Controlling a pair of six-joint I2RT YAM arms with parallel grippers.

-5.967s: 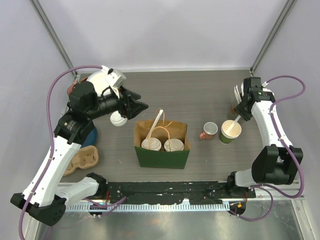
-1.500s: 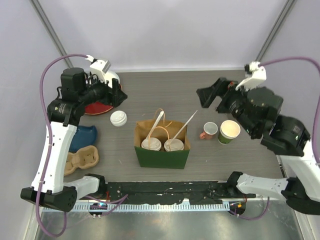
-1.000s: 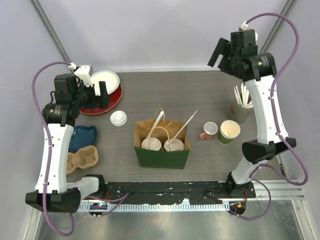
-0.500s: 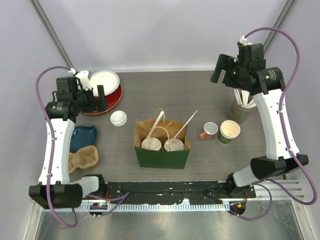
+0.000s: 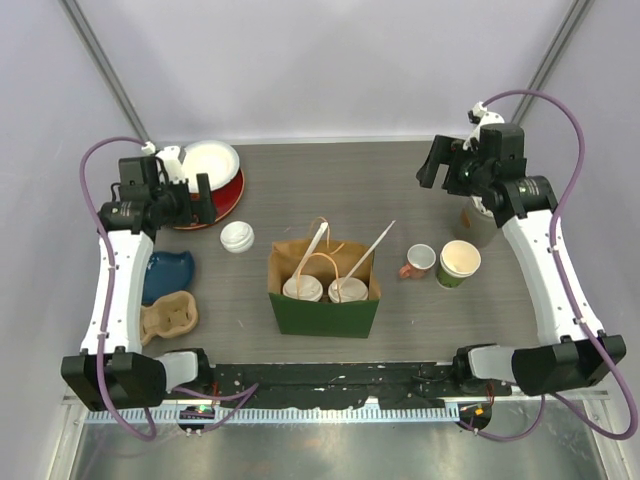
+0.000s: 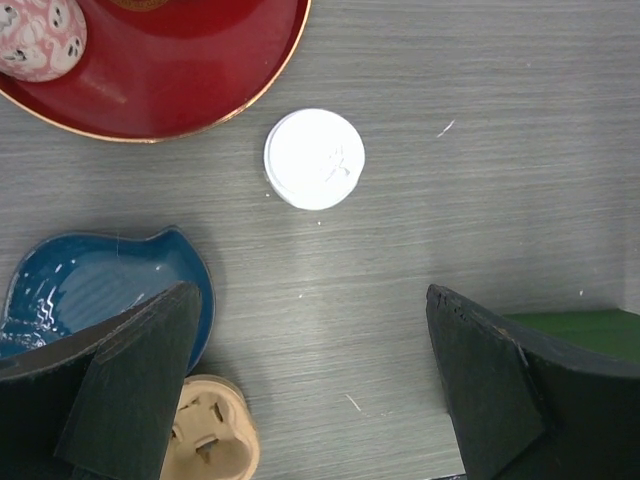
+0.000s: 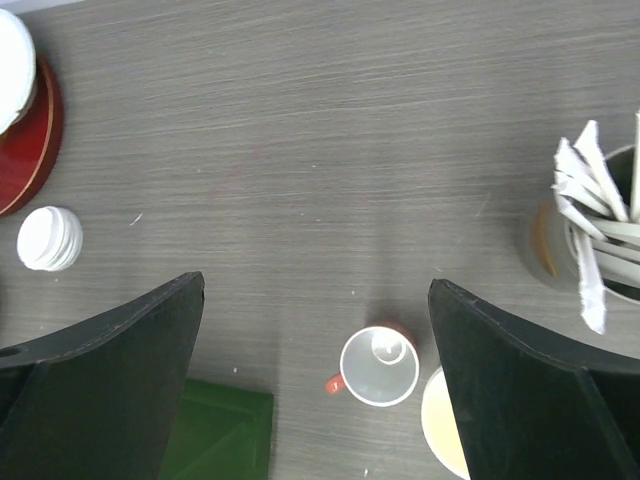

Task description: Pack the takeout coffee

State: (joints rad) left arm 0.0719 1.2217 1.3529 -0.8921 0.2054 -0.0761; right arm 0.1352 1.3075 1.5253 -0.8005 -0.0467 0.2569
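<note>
Two takeout coffee cups (image 5: 302,289) (image 5: 348,290) stand side by side inside the paper bag (image 5: 323,312), which is brown with a green front. Only their white lids show. A white stirrer (image 5: 372,248) leans out over each. My left gripper (image 5: 203,197) hangs open at the far left, over the red plate's edge and well away from the bag. In its wrist view the left gripper (image 6: 310,400) has bare table between its fingers. My right gripper (image 5: 437,168) is open at the far right, high above the table. The right gripper (image 7: 315,390) is empty too.
A loose white lid (image 5: 237,236) (image 6: 314,158) lies left of the bag. A red plate (image 5: 205,195), blue dish (image 5: 165,272) and cardboard cup carrier (image 5: 165,320) line the left side. On the right are a pink-handled mug (image 5: 419,261) (image 7: 378,366), a lidless green cup (image 5: 460,263) and a stirrer holder (image 7: 590,240).
Since six seconds ago a second stirrer stands in the bag. Over the last second the right arm has come down from high up and the left has drawn back slightly; both grippers stayed open.
</note>
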